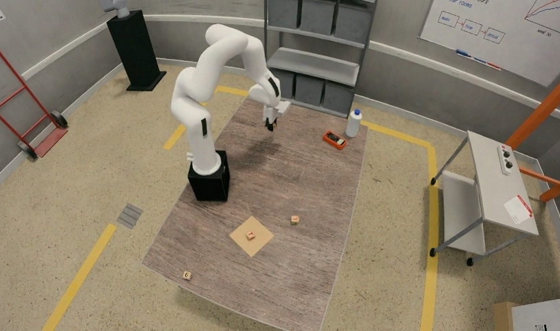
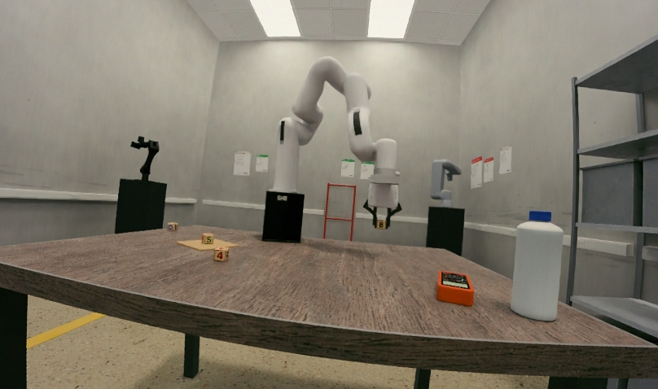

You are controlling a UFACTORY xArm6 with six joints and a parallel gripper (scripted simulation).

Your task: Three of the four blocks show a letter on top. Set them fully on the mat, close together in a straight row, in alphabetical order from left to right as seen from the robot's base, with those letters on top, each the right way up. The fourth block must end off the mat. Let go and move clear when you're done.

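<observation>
My gripper (image 1: 270, 124) (image 2: 381, 223) is shut on a small wooden block (image 2: 381, 223) that shows a B on its side, and holds it well above the table near the shelf end. A tan mat (image 1: 260, 242) (image 2: 191, 244) lies toward the far end from the shelf. One block (image 1: 250, 235) (image 2: 207, 238) with a red letter on top and an S on its side sits on the mat. A second block (image 1: 294, 219) (image 2: 220, 254) with a 4 on its side lies off the mat. A third block (image 1: 186, 275) (image 2: 172, 225) lies near the table's corner.
An orange device (image 1: 334, 139) (image 2: 454, 287) and a white bottle (image 1: 353, 122) (image 2: 536, 268) stand on the table near the grey shelf (image 1: 315, 64). The arm's black base (image 1: 208, 182) sits at the table's side. A white cart (image 1: 492, 185) stands beside the table.
</observation>
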